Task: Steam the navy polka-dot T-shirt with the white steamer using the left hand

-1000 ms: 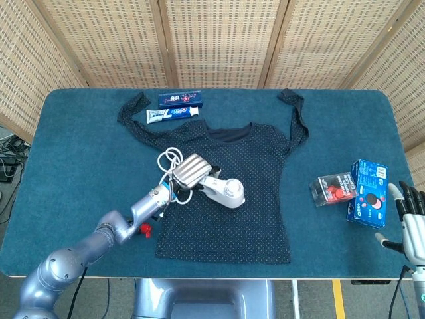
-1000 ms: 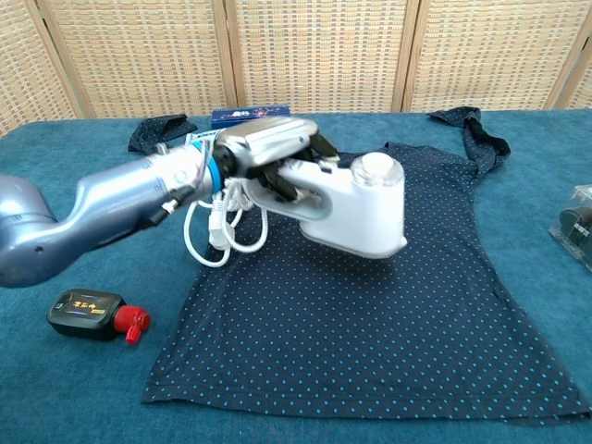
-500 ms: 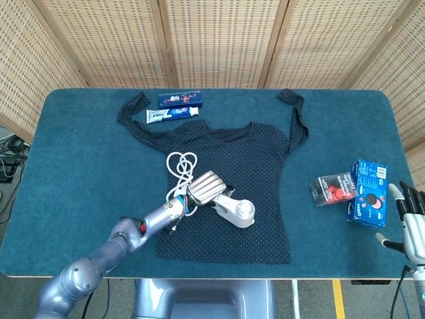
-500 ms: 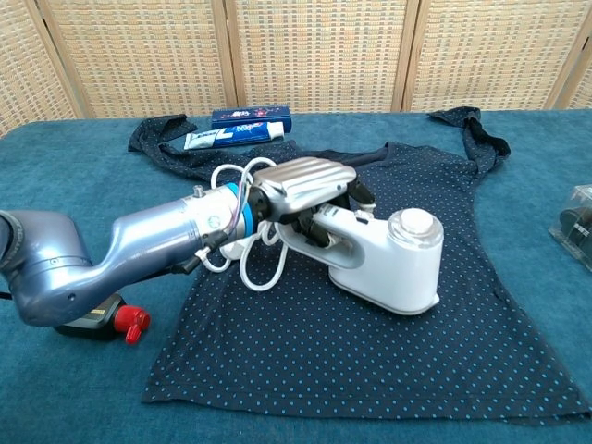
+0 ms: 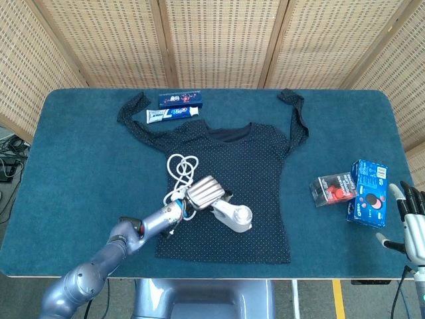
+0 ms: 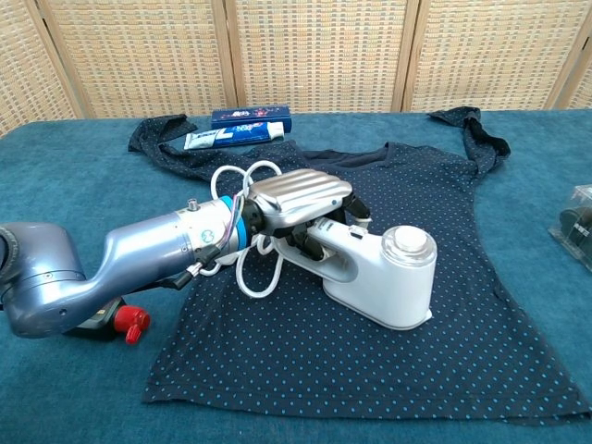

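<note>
The navy polka-dot T-shirt lies flat on the blue table, sleeves spread toward the back. My left hand grips the handle of the white steamer, whose head rests low over the shirt's lower middle part. Its white cord loops on the shirt beside my wrist. My right hand hangs open at the table's right front corner, holding nothing.
A toothpaste box and a toothpaste tube lie at the back left. A blue box and a clear pack with red contents sit at the right. A black bottle with a red cap lies under my left forearm.
My left hand carried the steamer down the shirt toward the front and lowered it. Over the last half second it shifted only slightly toward the front and left. The right hand stayed still.
</note>
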